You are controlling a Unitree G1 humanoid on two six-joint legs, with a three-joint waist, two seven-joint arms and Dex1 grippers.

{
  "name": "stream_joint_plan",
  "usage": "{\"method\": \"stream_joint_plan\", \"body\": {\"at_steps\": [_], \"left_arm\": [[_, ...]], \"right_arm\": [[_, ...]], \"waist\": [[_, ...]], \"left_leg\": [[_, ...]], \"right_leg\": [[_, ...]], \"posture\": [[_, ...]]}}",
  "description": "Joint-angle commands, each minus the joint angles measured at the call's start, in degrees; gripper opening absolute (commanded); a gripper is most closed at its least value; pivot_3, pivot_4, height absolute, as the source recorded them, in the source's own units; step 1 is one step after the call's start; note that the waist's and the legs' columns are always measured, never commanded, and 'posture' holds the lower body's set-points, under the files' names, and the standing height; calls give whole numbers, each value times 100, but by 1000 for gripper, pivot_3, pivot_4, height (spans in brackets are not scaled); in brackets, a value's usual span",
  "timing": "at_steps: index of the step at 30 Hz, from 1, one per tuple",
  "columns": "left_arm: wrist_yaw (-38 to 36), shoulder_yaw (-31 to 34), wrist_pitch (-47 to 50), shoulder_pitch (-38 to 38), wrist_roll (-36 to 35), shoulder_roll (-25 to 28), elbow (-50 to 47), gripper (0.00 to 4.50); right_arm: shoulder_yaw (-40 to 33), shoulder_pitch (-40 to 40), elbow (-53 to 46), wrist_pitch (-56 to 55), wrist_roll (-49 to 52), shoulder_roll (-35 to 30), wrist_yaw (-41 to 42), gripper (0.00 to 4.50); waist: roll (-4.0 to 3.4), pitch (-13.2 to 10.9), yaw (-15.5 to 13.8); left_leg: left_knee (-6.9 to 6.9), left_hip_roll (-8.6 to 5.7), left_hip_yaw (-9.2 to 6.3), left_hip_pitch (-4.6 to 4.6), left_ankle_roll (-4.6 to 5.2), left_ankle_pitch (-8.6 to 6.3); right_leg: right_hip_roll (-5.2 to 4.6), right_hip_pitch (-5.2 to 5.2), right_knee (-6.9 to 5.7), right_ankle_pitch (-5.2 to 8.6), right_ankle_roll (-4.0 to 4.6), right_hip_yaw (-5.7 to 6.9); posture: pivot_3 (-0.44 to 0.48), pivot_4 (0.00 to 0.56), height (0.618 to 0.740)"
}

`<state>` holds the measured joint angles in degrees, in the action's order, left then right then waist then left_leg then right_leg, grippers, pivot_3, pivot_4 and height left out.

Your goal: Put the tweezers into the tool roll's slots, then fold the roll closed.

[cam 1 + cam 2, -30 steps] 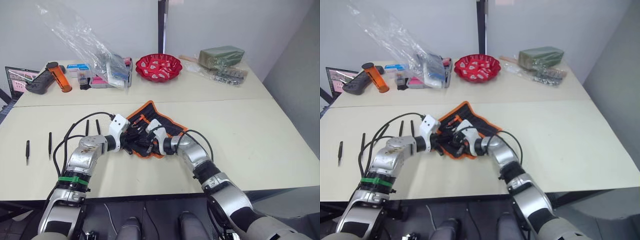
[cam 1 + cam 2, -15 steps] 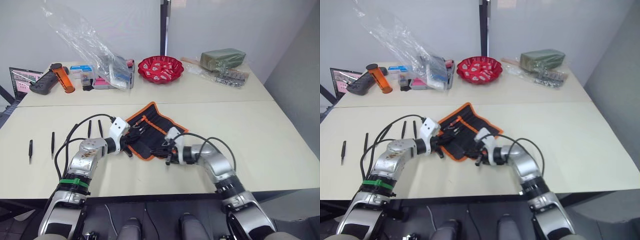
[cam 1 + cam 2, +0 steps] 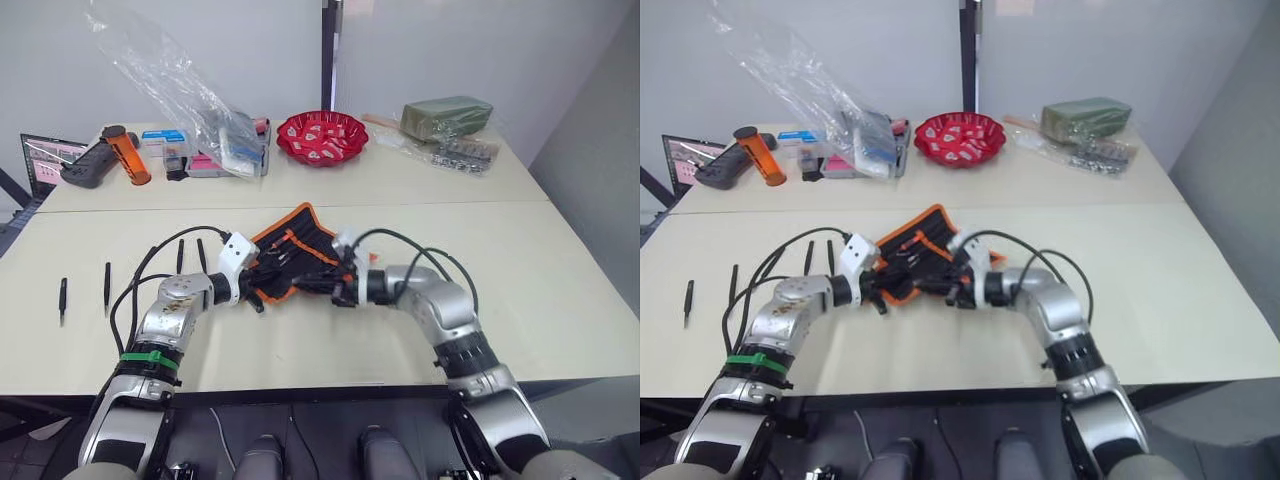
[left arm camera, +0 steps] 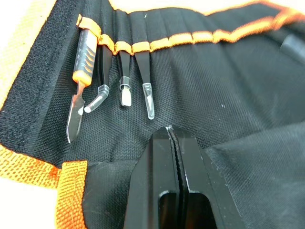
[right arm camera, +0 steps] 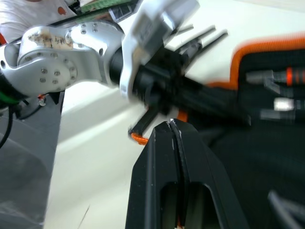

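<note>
Since a moment ago the right hand [image 3: 340, 287] has swung back in over the tool roll's [image 3: 300, 250] right side. Its fingers are pressed together, as are the left hand's [image 4: 170, 131] fingers, which rest on the roll's inner fabric beside the slots [image 4: 143, 46] holding four tools. Five tweezers [image 3: 106, 287] lie loose on the surface [image 3: 540, 260], well left of the roll.

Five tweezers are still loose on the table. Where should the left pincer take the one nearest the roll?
Grip that tweezer mid-shaft from straight above, fingers across its width. It lies flat and slim, pointing away from the robot, a neighbour close beside it.
</note>
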<state>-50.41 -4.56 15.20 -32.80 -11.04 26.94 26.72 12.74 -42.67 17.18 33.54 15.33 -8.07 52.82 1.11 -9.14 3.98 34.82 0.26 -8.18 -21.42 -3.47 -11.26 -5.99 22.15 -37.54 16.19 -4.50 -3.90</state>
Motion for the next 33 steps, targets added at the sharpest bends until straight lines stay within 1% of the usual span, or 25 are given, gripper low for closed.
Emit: {"method": "stream_joint_plan", "body": {"at_steps": [1,3,5,10,13,16,20,23,28,33], "left_arm": [[16,-24,43,-100,201,89,336,0],[5,-36,22,-166,210,82,368,0],[7,-30,15,-214,208,76,382,0],[-5,22,40,-239,163,55,379,0],[-14,78,50,-209,137,96,395,0],[3,238,-47,-273,109,209,601,0],[3,485,-161,-245,-46,262,805,0],[-54,604,-175,-64,-164,295,727,0],[-40,775,-169,128,-247,437,777,0],[3,955,-128,104,-315,565,1024,0]], "right_arm": [[277,-269,911,-666,-488,258,-300,12],[283,-327,1126,-812,-520,369,-262,12],[235,-297,1077,-822,-442,425,-171,12],[298,-286,1529,-935,-663,537,-416,12],[499,-224,2005,-1067,-956,563,-483,12],[734,-49,2258,-1136,-1230,483,-423,12],[958,303,2110,-1038,-1388,423,-334,12],[1082,471,2014,-1041,-1520,365,-368,12],[1113,585,1903,-1001,-1592,289,-349,12],[1200,695,1737,-933,-1601,192,-230,12]], "waist": [[0,0,-4],[-1,-1,-12],[-2,-2,-12],[-2,-2,-2],[-2,-2,5],[-3,-2,8],[-3,0,24],[-7,5,47],[-25,29,89],[-42,47,88]], "left_leg": [[0,0,0,0,0,0],[2,0,0,-6,0,0],[4,-1,-2,-22,-1,1],[2,-1,-4,-25,-1,1],[1,-1,-4,-19,-1,1],[-4,-1,-4,-5,-1,1],[-10,-1,-3,12,0,0],[-11,0,-2,19,0,0],[-13,2,-1,28,7,-4],[-13,2,-1,28,9,-5]], "right_leg": [[0,0,-1,-2,3,0],[0,2,-1,-8,14,0],[0,12,-1,-21,34,0],[0,18,-6,-21,35,0],[0,15,-6,-21,34,0],[0,6,-6,-14,24,0],[0,-2,-7,-1,1,0],[0,-3,-8,0,-1,0],[1,-7,-11,1,-1,0],[1,-10,-8,3,-5,0]], "posture": [[0,150,740],[0,150,740],[0,150,740],[0,150,740],[0,150,740],[0,150,740],[0,150,740],[0,150,740],[0,150,740],[0,150,740]]}}
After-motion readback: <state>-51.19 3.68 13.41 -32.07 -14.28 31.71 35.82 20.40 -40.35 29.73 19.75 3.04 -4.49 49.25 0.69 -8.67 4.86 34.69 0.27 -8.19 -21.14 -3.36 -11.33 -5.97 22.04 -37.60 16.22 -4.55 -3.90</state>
